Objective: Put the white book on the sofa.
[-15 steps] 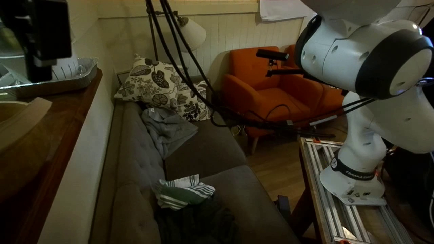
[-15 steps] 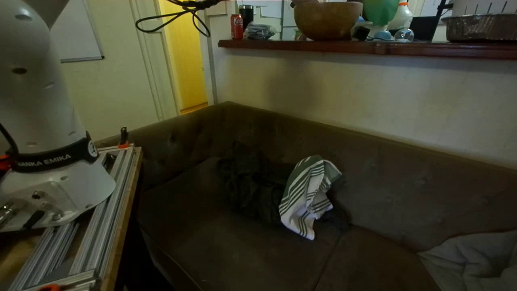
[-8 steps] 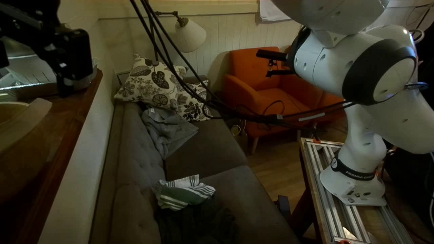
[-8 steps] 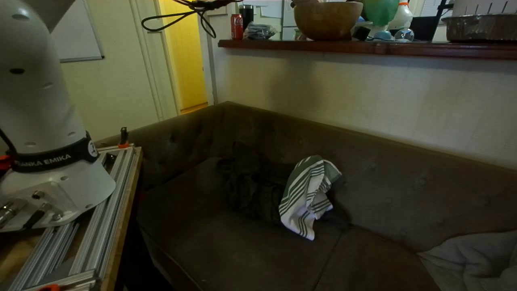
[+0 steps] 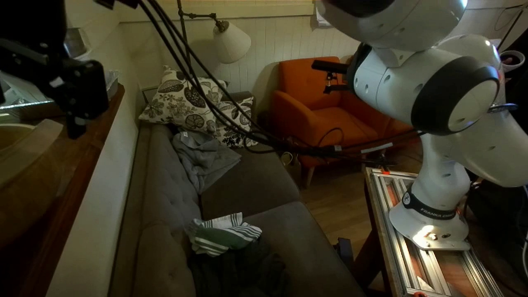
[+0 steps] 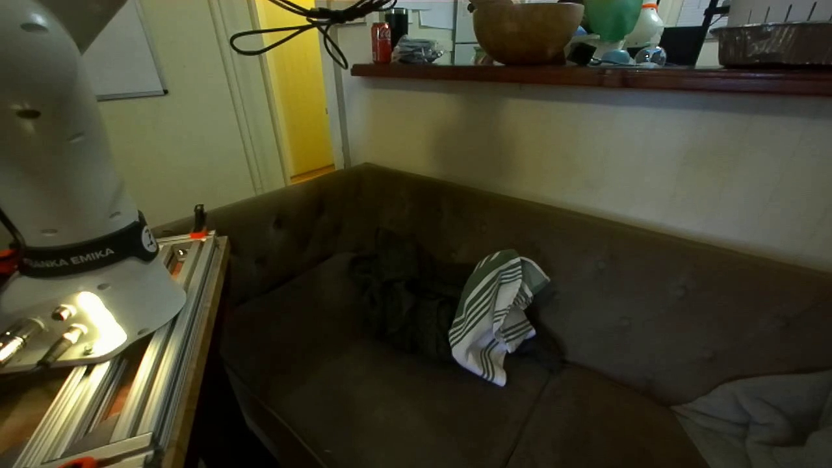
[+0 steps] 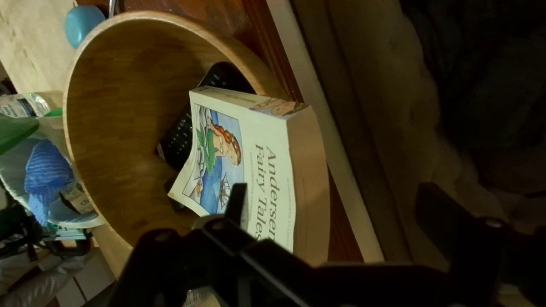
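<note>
White book jutting from wooden bowl, jaws parted, sofa below.

The book has a creamy-white cover with dark lettering and a picture in blue, green and red; its page edges are tan. The wooden bowl at whose rim it lies is honey brown, the remote inside black. The ledge is reddish brown, the can near its end red. The sofa is dark grey-brown; a towel toward its back edge shows green and white stripes. The pillows in its corner carry dark leaf prints on white; the armchair is orange.
</note>
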`<state>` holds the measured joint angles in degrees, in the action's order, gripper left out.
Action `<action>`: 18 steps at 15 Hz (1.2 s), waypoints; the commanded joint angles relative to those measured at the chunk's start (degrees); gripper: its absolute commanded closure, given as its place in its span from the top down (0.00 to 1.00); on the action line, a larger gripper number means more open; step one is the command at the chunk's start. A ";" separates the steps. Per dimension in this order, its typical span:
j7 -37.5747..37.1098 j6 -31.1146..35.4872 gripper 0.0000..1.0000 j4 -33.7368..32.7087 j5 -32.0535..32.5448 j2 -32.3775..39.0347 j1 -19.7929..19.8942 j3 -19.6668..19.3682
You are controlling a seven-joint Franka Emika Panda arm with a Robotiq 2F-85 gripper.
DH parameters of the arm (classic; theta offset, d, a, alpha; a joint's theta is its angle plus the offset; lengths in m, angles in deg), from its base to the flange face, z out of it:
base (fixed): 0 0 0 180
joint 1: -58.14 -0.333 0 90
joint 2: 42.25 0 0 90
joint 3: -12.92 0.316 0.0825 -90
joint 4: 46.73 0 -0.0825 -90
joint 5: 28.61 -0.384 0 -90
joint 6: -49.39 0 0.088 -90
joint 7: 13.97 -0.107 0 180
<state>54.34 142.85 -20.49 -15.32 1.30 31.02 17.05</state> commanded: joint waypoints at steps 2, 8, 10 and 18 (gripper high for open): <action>2.79 5.64 1.00 -1.82 2.63 4.09 -1.37 -1.89; 4.18 9.64 1.00 -1.61 5.05 6.27 -2.66 -3.88; 3.91 10.62 1.00 -1.68 5.25 6.76 -2.97 -4.09; 3.00 11.87 0.45 -1.67 5.09 7.22 -3.45 -4.47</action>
<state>56.96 153.99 -20.51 -11.11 7.48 27.98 13.17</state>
